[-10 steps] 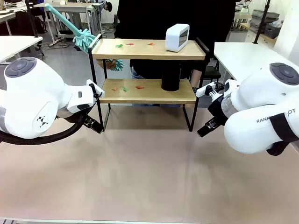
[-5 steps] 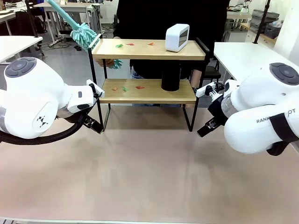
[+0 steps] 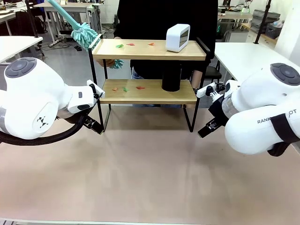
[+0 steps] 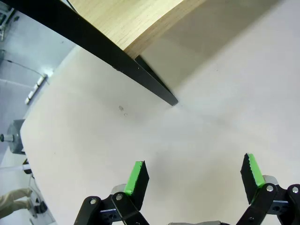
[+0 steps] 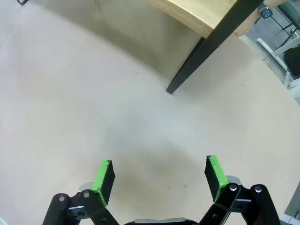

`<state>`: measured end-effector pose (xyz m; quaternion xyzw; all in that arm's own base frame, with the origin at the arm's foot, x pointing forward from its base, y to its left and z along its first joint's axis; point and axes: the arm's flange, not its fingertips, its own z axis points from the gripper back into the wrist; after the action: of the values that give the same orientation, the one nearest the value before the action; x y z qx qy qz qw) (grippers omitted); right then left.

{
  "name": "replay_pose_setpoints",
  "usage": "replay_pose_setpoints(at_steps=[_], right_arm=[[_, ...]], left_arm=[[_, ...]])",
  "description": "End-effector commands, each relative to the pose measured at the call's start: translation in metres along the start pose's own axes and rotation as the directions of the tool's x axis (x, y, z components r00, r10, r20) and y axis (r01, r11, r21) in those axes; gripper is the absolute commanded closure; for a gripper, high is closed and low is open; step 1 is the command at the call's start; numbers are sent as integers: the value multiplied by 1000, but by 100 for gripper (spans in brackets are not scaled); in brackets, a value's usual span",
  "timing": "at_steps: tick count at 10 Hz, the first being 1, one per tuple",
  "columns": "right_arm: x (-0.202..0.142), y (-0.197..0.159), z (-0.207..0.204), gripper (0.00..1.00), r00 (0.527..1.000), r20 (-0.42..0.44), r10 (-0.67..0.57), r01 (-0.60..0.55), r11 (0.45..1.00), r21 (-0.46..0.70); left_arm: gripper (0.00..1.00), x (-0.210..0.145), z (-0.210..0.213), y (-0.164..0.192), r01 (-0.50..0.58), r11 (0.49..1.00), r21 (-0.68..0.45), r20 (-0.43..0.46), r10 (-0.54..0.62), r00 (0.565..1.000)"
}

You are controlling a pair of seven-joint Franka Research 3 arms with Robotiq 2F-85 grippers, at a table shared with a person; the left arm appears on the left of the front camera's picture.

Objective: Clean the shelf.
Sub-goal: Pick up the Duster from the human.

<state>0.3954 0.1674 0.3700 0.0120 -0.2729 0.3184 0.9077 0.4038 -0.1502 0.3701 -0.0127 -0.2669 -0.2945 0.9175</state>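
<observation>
The shelf stands at the table's far middle, with small green, red and orange scraps on its top board and more scraps on the lower board. A person behind it holds a teal brush at the top board's left end. A second teal tuft shows in a hand just under that board. My left gripper hangs low by the shelf's left leg, and it is open and holds nothing. My right gripper hangs by the right leg, also open and holding nothing.
A white box-shaped device sits on the top board's right part. A black cylinder stands on the lower board. The shelf's black leg and the other leg rest on the beige tabletop ahead of my fingers. White tables flank both sides.
The person's teal brush has swung a little up and closer to the top board's left end. Both arms have stayed still.
</observation>
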Motion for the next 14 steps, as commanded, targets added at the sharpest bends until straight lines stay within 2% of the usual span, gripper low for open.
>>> replay_pose_setpoints(at_steps=[1,2,3,4,5,6,7,8,9,11,12,13,14], right_arm=[[0,0,0,0,1000,0,0,0,1000,0],[-3,-2,30,0,993,-107,-49,57,996,75],[-14,-9,76,0,985,-95,-141,158,965,209],[-29,-21,127,0,922,-109,-372,387,885,259],[-49,-34,160,0,869,-82,-488,485,807,336],[-72,-49,187,0,826,-30,-564,517,734,441],[-98,-61,211,0,790,-11,-613,527,670,522],[-133,-82,230,0,731,11,-682,555,604,572],[-166,-110,242,0,673,4,-739,563,515,646],[-223,-160,249,0,538,-3,-843,566,359,742],[-253,-185,242,0,466,-23,-885,573,281,770],[-277,-203,228,0,392,-62,-918,591,199,782],[-294,-213,210,0,345,-95,-934,594,138,793]], left_arm=[[0,0,0,0,0,1000,0,0,0,1000],[0,-4,28,2,58,984,-166,-50,-67,997],[0,-17,64,13,82,936,-342,-40,-102,994],[0,-34,102,32,61,902,-427,2,-67,998],[0,-46,133,48,49,850,-525,68,-15,998],[0,-59,154,71,-5,843,-538,124,84,989],[0,-73,180,96,-58,808,-587,211,221,952],[0,-100,207,128,-114,775,-621,307,375,875],[0,-130,221,157,-169,734,-658,352,498,793],[0,-188,223,206,-247,632,-735,360,672,647],[0,-219,213,229,-292,582,-759,335,734,591],[0,-242,200,240,-336,547,-767,305,771,558],[0,-260,183,245,-356,491,-795,274,815,510]])
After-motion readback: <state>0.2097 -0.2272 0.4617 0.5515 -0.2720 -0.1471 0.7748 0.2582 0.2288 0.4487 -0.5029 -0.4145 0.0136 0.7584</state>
